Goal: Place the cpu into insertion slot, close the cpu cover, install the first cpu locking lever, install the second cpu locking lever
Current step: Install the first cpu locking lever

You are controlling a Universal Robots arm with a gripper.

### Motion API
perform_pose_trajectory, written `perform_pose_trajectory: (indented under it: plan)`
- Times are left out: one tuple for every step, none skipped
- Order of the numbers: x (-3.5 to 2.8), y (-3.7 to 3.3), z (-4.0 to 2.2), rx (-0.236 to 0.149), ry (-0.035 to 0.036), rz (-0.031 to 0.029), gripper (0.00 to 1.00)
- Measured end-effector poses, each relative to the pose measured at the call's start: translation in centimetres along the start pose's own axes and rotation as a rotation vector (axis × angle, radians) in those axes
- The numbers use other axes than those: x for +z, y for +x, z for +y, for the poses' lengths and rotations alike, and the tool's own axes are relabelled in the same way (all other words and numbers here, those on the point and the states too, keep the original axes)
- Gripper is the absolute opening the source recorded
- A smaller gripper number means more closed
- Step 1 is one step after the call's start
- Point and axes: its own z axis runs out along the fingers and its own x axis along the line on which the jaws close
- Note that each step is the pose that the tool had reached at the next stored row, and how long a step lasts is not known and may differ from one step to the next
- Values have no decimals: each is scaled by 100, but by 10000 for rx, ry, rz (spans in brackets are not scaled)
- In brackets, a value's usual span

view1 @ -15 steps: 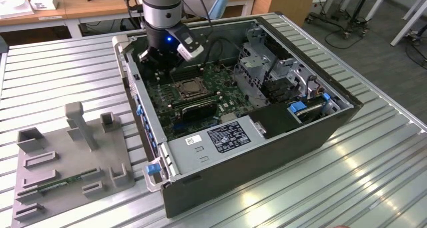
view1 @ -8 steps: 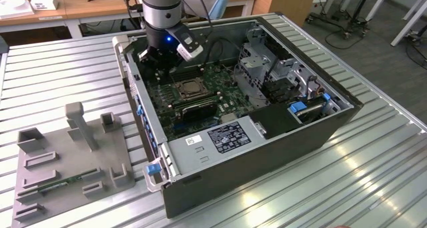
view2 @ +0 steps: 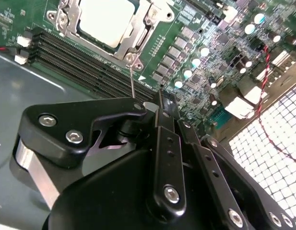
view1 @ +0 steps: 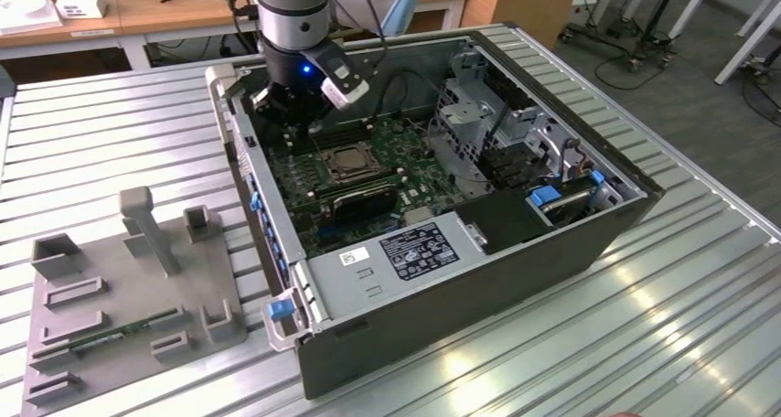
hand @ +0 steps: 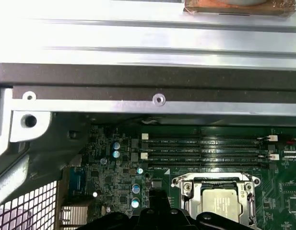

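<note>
The cpu (hand: pixel 219 200) lies in the insertion slot (view1: pixel 346 164) on the green board, its silvery top (view2: pixel 105 19) facing up. The cpu cover (hand: pixel 214 179) sits flat around it as a silver frame (view2: pixel 144 21). A thin wire locking lever (view2: pixel 132 79) rises from the socket's corner toward my gripper (view2: pixel 163 99). The black fingers (view2: pixel 168 143) are pressed together with nothing between them, and the lever's end is just beside them. In the exterior view the gripper (view1: pixel 291 124) hangs inside the case, beside the socket on the exterior view's left.
Long black memory slots (hand: pixel 205 151) run beside the socket, and the case's dark wall (hand: pixel 138 76) is close behind. A drive cage (view1: pixel 470 115) and power supply (view1: pixel 403 248) are inside the case. A grey fixture (view1: pixel 123 289) sits on the table at the exterior view's left.
</note>
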Motion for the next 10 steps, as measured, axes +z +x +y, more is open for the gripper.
perform_pose_trajectory:
  plan:
    - [0,3,5,1,-35,-3,11]
    - [1,5,11,2,-77,-7,11]
    - [1,7,18,3,-115,-10,11]
    - [3,10,25,4,-143,-15,11]
    - [3,12,33,4,-166,-20,11]
    - [4,15,39,4,-185,-26,11]
    - [5,17,46,4,-193,-34,11]
    - [4,20,51,4,-196,-42,11]
    - [4,22,55,3,-199,-50,11]
    - [3,23,58,2,-205,-59,11]
